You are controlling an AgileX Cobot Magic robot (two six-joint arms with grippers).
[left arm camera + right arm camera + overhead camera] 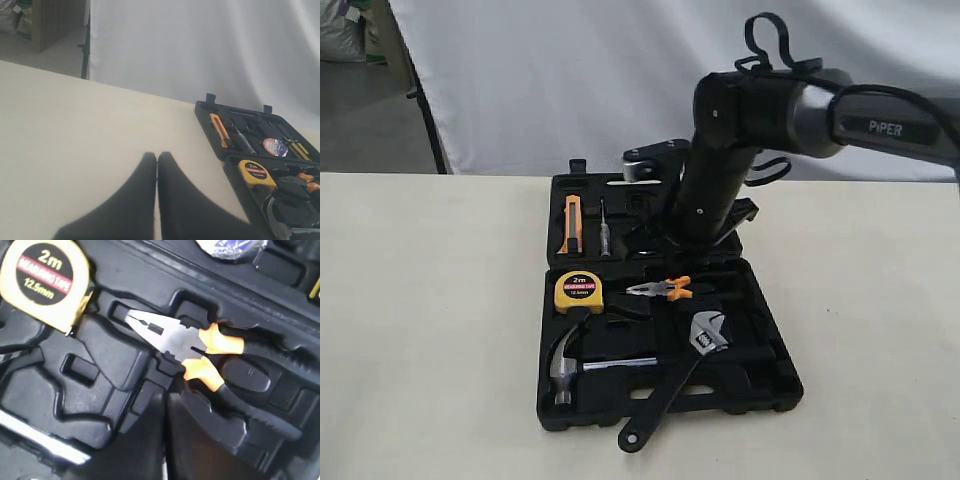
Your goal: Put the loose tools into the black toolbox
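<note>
Your right hand (165, 407), pressed together and holding nothing, is hovering close over the pliers (175, 340) inside the toolbox (782, 385), while the wrench (675, 385) is lying crooked across its front rim, so a careless descent is risking knocking it onto the desk (420, 350).

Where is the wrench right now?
Exterior view: the wrench lies slanted in the near half of the toolbox, right of the hammer, its handle end poking past the front rim.

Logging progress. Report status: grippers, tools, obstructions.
Left gripper shut, empty, over table. Right gripper shut, empty, over pliers in toolbox. Wrench overhangs toolbox front edge. No obstruction seen.
</note>
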